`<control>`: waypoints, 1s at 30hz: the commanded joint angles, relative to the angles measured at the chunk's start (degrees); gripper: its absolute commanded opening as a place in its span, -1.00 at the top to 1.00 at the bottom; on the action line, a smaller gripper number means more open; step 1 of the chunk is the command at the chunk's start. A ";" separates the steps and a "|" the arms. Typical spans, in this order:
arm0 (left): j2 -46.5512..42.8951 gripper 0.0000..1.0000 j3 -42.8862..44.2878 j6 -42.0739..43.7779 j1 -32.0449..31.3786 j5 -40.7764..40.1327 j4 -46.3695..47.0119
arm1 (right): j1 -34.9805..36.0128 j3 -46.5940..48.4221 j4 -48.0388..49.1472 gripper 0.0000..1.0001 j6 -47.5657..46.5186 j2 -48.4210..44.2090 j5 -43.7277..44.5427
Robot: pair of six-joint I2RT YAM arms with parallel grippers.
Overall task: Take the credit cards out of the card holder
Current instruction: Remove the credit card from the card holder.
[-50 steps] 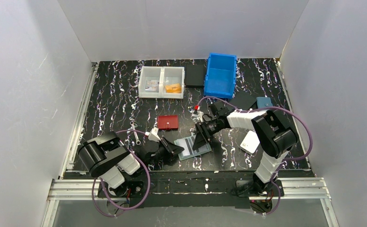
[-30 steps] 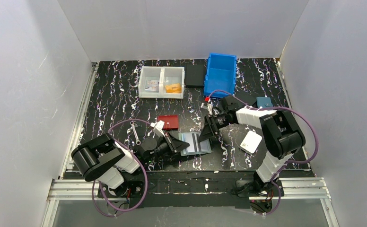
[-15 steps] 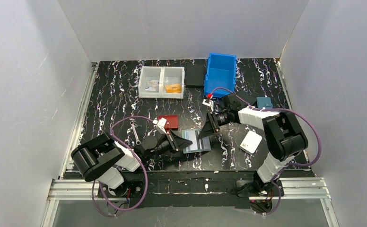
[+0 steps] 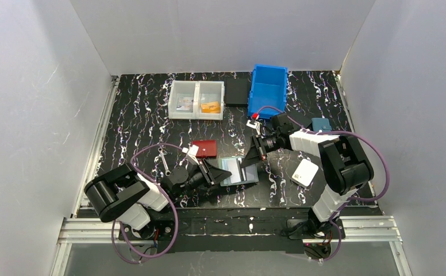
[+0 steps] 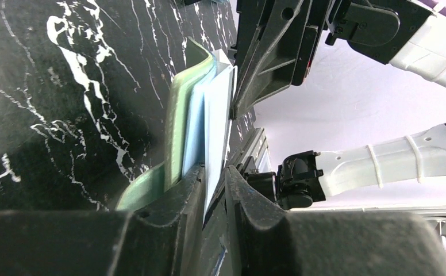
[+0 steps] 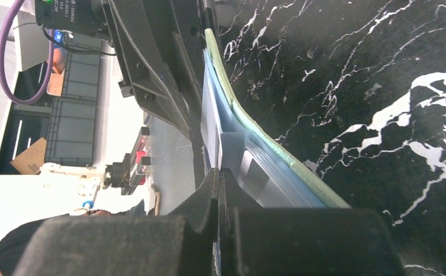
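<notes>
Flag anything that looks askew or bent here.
The card holder looks bent: its green cover bows in a curve rather than lying flat on the table. A pale card sticks out of it, the right gripper shut on one end and the left gripper at the other.

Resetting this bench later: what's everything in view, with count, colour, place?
card holder: 1, sage green, front centre
credit card: 1, pale blue, in card holder
orange card: 1, orange, white bin
white bin: 1, white, back left
blue bin: 1, blue, back centre
black pad: 1, black, between bins
red wallet: 1, red, centre
white wallet: 1, white, right
metal tool: 1, silver, beside red wallet
teal item: 1, teal, far right
left claw: 1, black, at credit card
right claw: 1, black, shut on credit card
</notes>
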 commanded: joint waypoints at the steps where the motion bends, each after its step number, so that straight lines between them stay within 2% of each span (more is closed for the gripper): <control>1: -2.33 0.75 -2.05 -0.49 0.69 -2.35 1.97 | -1.15 -0.23 -1.35 0.97 -2.59 -0.22 1.60; 4: -1.98 1.00 -2.33 -0.49 1.22 -2.06 1.97 | -1.34 -0.12 -2.18 0.97 -3.49 -0.09 2.97; 15: 2.62 1.00 -6.38 -2.63 3.03 -5.05 1.81 | -2.06 2.74 -11.86 0.97 -12.01 2.29 15.65; 21: 5.74 1.00 -9.48 -6.84 3.48 -8.99 1.18 | -2.38 3.30 -13.76 0.97 -14.73 0.80 16.16; 24: 4.00 0.86 -11.25 -8.08 3.44 -10.04 0.89 | -2.36 3.33 -13.90 0.97 -15.70 -0.61 13.98; 26: 0.26 0.67 -12.27 -8.50 3.46 -10.29 -1.13 | -2.38 3.44 -14.21 0.97 -16.67 -1.88 12.68; 28: -5.26 0.55 -12.65 -8.39 3.41 -10.07 -6.19 | -2.38 3.64 -14.74 0.97 -18.08 -3.25 11.87; 30: -13.28 0.47 -12.29 -7.66 3.45 -9.70 -15.05 | -2.38 3.77 -15.24 0.97 -19.32 -4.79 11.59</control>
